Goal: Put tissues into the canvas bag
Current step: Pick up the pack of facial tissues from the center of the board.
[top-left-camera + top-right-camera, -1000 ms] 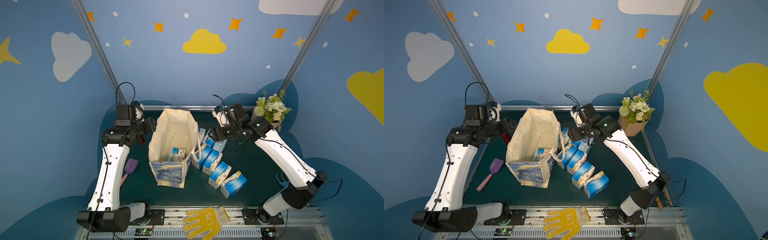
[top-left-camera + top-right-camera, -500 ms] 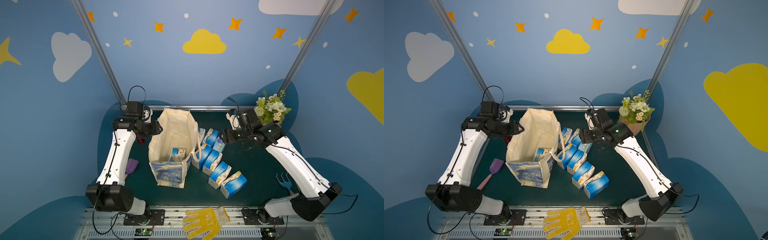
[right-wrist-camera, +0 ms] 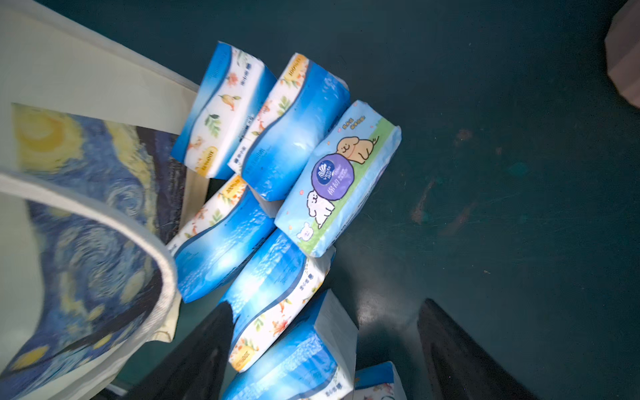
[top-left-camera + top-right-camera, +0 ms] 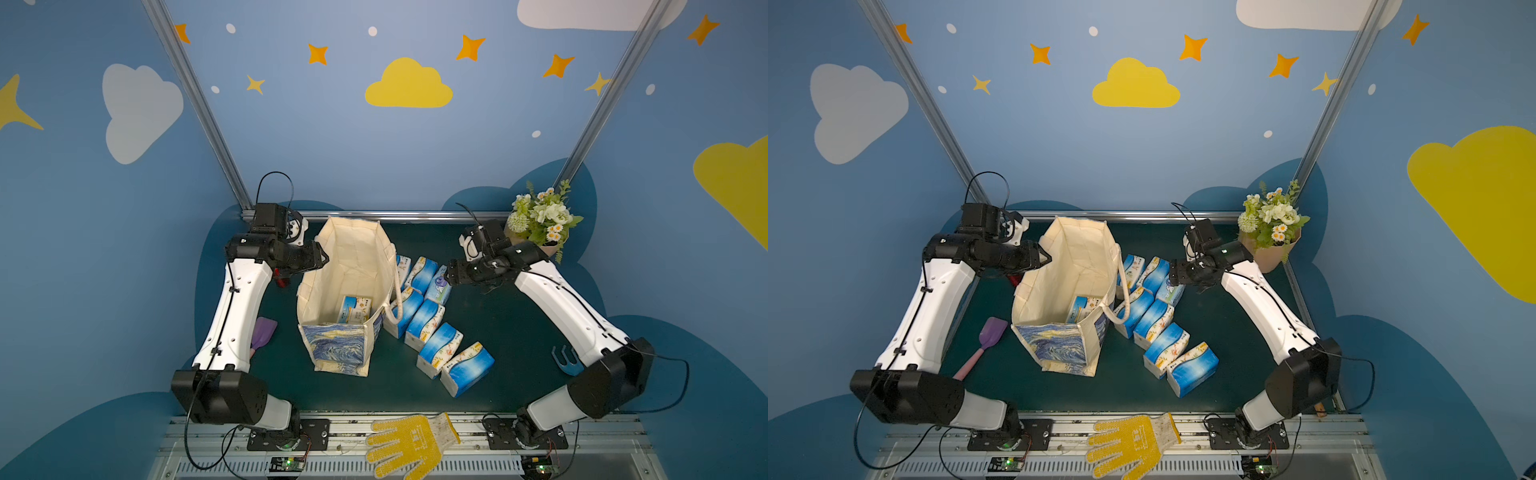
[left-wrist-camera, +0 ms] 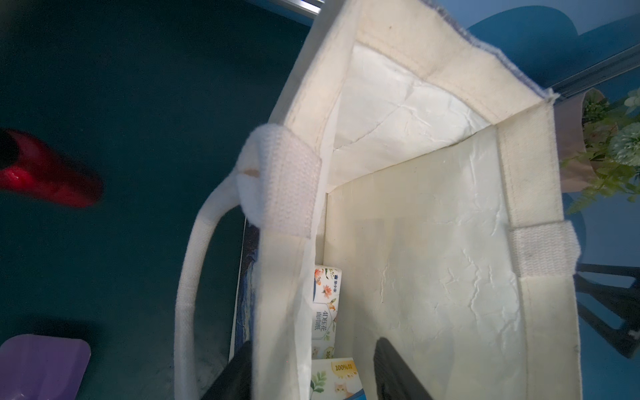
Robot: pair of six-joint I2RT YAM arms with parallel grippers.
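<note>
Straddling canvas bag (image 5: 415,277) wall, left claw (image 5: 313,344) slightly apart; right claw (image 3: 325,303) wide apart over tissues (image 3: 221,249)

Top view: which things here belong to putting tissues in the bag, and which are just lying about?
Job: blue-and-white soft tissue packs, pale teal cartoon tissue pack, cream canvas bag with starry print.
Lying about: purple spatula, yellow dotted work glove, potted white flowers, blue hand fork.

My two top views are looking down from high up front, both sharing the whole desk (image 4: 511,332). My left wrist camera is peering closely into the canvas bag (image 5: 433,277); my right one is looking closely at the tissues (image 3: 294,138) beside it.
</note>
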